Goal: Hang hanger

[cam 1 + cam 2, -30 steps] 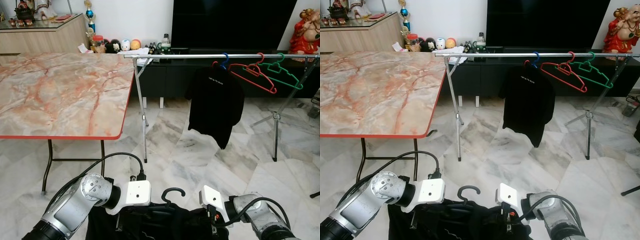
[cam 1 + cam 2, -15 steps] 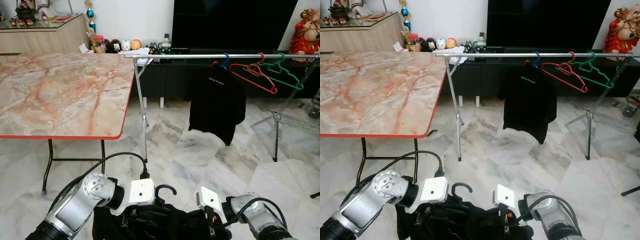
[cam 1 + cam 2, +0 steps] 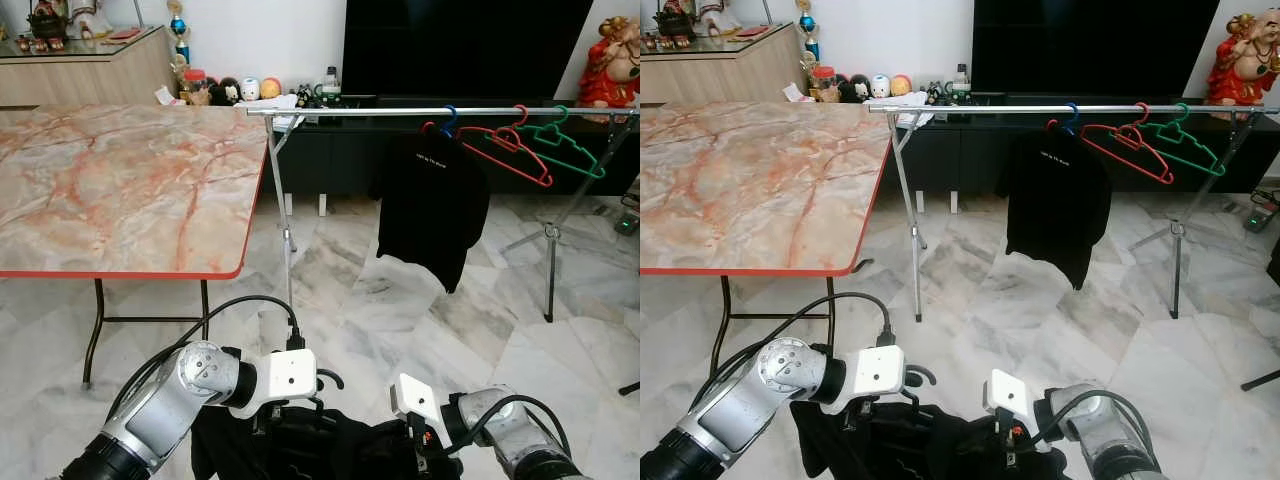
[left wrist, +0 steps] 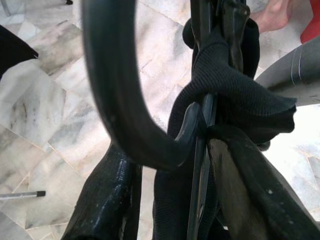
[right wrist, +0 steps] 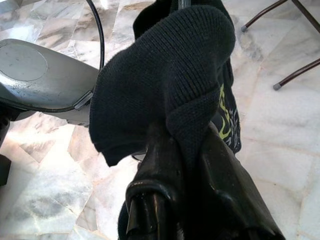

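- Black hanger (image 3: 325,379) with a dark garment (image 3: 330,450) on it, held low between both arms; its hook pokes out just beside the left end effector (image 4: 165,165).
- Left end effector open around the hanger; right end effector (image 5: 180,150) closed on bunched knit fabric.
- Since a second ago the left arm has shifted inward and the hook has dropped closer to it.
- Rail (image 3: 440,111), with a shirt and spare hangers, well apart ahead: lift and approach not yet made.
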Controlling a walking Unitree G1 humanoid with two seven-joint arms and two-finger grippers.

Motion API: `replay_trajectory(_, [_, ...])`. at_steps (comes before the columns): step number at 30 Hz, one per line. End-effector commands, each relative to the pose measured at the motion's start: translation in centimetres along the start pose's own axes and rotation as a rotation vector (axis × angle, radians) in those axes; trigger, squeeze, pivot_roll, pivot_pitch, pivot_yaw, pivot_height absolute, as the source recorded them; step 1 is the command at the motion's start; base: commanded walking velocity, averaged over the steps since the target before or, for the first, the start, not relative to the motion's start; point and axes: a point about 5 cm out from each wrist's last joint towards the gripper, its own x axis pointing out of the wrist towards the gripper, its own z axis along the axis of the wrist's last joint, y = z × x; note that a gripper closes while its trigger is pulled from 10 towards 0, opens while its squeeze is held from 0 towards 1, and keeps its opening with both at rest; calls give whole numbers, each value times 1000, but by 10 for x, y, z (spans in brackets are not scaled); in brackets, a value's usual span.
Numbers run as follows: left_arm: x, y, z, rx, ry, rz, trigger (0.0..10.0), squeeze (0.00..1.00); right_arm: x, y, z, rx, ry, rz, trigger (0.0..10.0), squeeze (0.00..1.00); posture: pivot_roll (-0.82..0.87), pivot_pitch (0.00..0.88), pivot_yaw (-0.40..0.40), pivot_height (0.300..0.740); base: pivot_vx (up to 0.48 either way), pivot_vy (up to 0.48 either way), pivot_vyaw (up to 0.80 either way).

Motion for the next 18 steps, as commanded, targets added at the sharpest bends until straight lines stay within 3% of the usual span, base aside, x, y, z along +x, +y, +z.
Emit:
replay_trajectory(1, [0,0,-4,5,36,-14,10000,0,-2,-8,17,-59,-34,-12,0,0,81,13,-24,740,0,0,0])
replay_trajectory(8, [0,-2,-12,-23,67,-16,10000,0,-6,-13,25,-80,-65,-45,0,0,80,13,-26,740,0,0,0])
replay_trajectory(12, [0,-1,-17,-69,52,16,10000,0,-8,-14,26,-79,-69,-53,0,0,77,15,-29,740,0,0,0])
replay_trajectory(18, [1,6,-12,-70,22,55,10000,0,-8,-14,26,-77,-72,-57,0,0,79,18,-32,740,0,0,0])
